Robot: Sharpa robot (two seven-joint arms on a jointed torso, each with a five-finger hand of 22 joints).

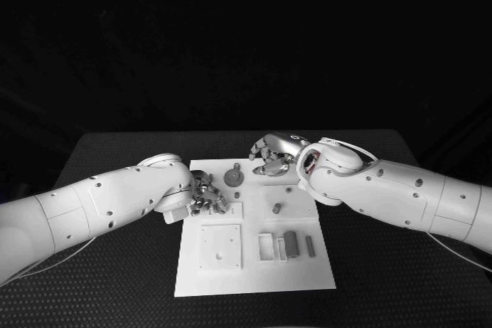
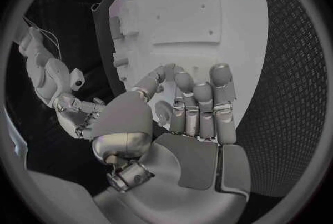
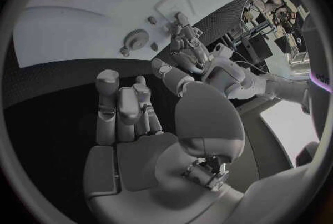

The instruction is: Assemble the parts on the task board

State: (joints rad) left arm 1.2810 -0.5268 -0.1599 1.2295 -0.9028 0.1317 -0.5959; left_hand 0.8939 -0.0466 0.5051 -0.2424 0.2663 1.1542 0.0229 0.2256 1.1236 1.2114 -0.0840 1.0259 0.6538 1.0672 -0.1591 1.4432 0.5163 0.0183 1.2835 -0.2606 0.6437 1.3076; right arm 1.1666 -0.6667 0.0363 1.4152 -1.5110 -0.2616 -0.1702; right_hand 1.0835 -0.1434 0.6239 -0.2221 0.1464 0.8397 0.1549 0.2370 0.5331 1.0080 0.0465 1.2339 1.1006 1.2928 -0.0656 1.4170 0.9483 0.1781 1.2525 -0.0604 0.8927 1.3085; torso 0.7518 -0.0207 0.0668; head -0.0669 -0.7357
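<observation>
**Dark room around a black tabletop**

The tabletop point(image 1: 123, 271) is black with a fine woven texture and rounded far corners. Behind and beside it the room is nearly black. The right wrist view shows a bright pale patch point(image 3: 291, 124) and cluttered equipment point(image 3: 274, 7) beyond the tabletop's edge.

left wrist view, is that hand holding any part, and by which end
Most likely a small part is held, by which end can't be seen: the left hand has its fingers curled over the task board with the part most likely between them.

There are no words, numbers, labels or signs to read here. The board point(image 1: 254, 271) is plain white, and nothing is written on the arms or the table point(image 1: 123, 299).
</observation>
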